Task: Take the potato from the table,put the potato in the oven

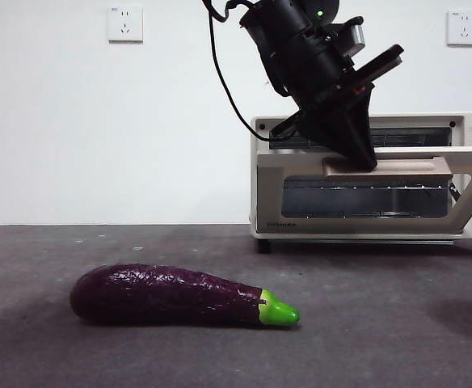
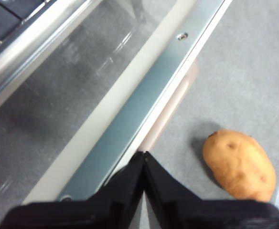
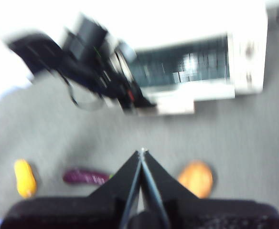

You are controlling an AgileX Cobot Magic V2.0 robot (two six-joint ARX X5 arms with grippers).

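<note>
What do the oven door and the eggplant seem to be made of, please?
The oven door looks like cream painted metal around a dark glass window, which reflects light. The left tool is at its beige handle, probably plastic. The eggplant looks glossy, with a very bright green stem, so possibly a plastic toy.

White wall (image 1: 99, 121), two sockets (image 1: 124, 23)
</note>
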